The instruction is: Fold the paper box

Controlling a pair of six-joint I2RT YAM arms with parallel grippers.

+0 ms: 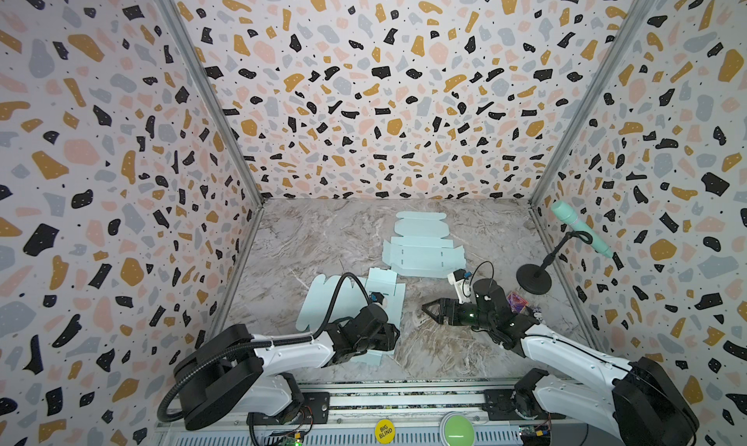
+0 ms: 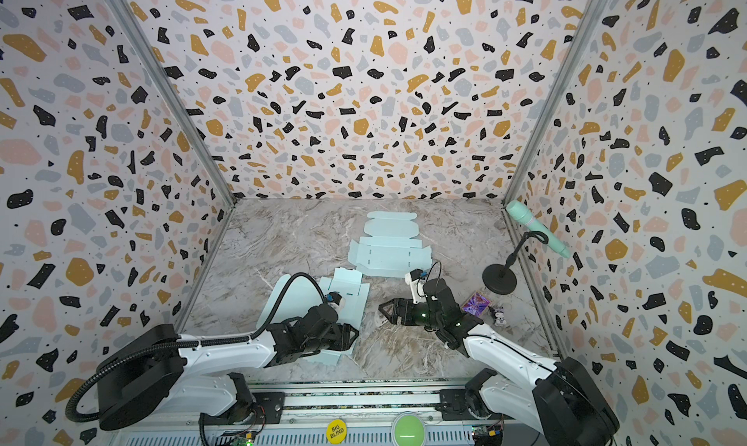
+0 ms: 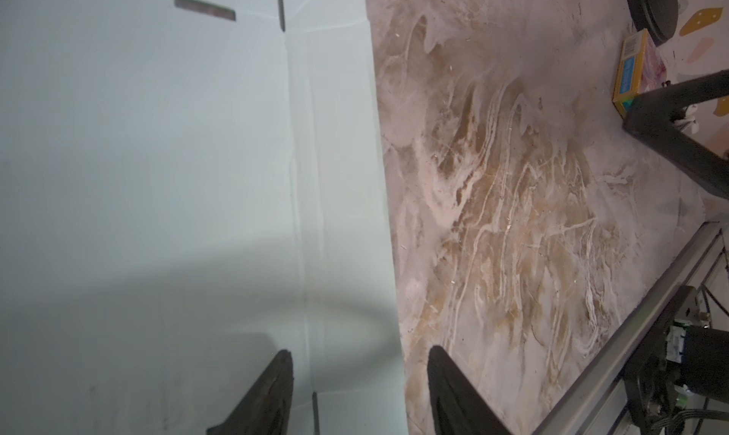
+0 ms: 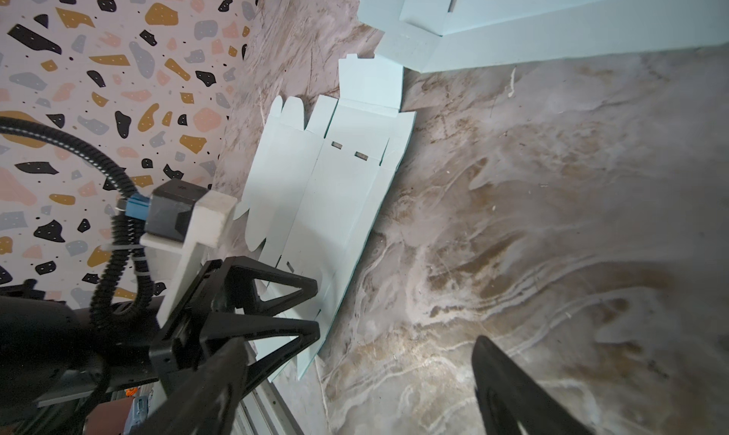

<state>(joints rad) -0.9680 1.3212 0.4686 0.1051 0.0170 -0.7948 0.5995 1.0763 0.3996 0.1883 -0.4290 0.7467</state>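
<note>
**Flat pale-mint die-cut paper box blank (image 1: 315,306) lies unfolded on the marbled tabletop (image 1: 424,355).**
The left gripper (image 3: 359,350) sits at its 4 o'clock edge, jaws half apart and empty, straddling a creased side strip. The right gripper (image 1: 427,311), spread wide and empty, is at its 3 o'clock. The left arm hides the blank's near corner; finger contact with paper is unclear.

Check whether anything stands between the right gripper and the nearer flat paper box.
Nothing visible does. Only bare table separates the right gripper from the paper box. The left gripper straddles that box's edge.
</note>
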